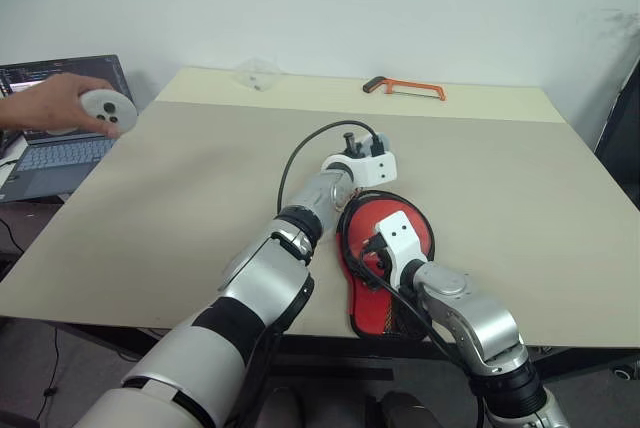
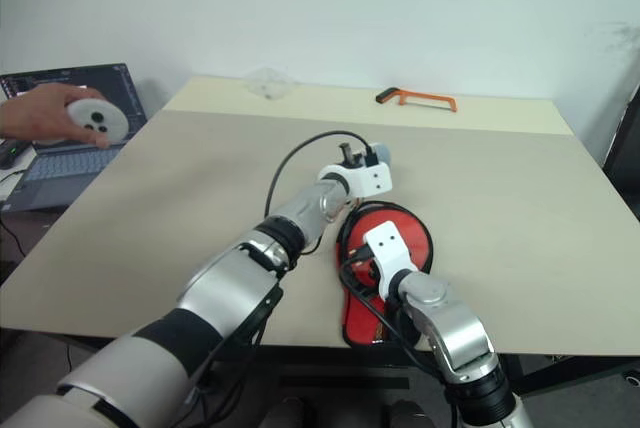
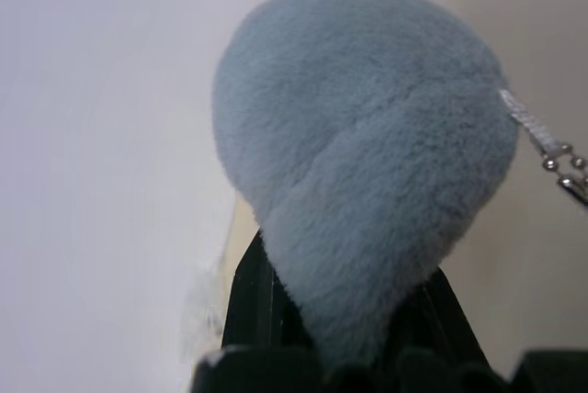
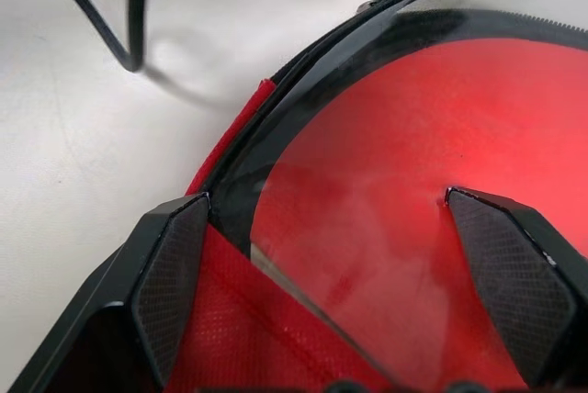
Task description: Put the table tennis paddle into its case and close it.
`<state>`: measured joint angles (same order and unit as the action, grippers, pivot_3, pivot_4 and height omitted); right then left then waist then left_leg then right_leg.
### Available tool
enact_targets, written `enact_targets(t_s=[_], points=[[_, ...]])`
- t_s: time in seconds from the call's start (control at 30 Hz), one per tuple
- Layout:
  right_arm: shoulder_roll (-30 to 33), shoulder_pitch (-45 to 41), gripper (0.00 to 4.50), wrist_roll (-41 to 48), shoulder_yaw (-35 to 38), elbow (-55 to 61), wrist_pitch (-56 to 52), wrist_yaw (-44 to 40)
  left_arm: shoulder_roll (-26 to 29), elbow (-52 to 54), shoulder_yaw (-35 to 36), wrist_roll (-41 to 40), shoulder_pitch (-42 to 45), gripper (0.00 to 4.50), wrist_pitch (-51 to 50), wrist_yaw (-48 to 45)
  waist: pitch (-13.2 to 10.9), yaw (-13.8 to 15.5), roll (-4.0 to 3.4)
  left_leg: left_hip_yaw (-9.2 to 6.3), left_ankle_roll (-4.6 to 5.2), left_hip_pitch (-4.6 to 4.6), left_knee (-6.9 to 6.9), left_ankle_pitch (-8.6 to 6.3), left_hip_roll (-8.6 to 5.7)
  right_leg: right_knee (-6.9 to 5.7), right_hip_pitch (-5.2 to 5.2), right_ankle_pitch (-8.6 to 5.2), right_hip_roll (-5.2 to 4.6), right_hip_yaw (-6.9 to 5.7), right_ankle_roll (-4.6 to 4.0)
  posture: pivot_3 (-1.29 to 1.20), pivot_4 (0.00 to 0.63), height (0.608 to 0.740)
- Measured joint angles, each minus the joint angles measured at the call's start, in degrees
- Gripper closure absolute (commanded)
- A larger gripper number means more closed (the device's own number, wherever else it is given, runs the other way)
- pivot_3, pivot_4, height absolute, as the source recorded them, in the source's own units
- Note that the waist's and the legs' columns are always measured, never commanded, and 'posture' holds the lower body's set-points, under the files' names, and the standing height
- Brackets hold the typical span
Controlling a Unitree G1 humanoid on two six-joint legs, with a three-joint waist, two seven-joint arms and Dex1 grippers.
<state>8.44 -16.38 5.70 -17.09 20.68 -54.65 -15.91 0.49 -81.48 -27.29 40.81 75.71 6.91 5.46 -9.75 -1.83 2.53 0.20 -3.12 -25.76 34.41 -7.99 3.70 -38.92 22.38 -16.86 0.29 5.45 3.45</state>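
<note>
Grey fluffy pendant is pinched by left gripper. Paddle is seen between wide-open right gripper fingers, inside case, handle end nearest robot.

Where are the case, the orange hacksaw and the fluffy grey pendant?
case (image 2: pixel 402 226): right eye view, on its red upper side beside the right wrist.
orange hacksaw (image 1: pixel 417 88): left eye view, on its orange frame at the table's far edge.
fluffy grey pendant (image 3: pixel 367 163): left wrist view, on the middle of its fur.
</note>
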Motion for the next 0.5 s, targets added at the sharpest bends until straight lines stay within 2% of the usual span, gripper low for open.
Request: enact_targets(t_s=[0.5], points=[[-0.4,2.0,0.0,0.0,-0.2,3.1,-1.9,0.1,-3.2,-0.6,-6.8,6.2,0.0,4.23,2.6,3.3,0.0,0.1,0.02,-0.01,-0.02,0.01,-0.07,-0.01,-0.06,0.04,-0.01,-0.03,-0.07,-0.02,-0.01,0.0,0.15,0.74]])
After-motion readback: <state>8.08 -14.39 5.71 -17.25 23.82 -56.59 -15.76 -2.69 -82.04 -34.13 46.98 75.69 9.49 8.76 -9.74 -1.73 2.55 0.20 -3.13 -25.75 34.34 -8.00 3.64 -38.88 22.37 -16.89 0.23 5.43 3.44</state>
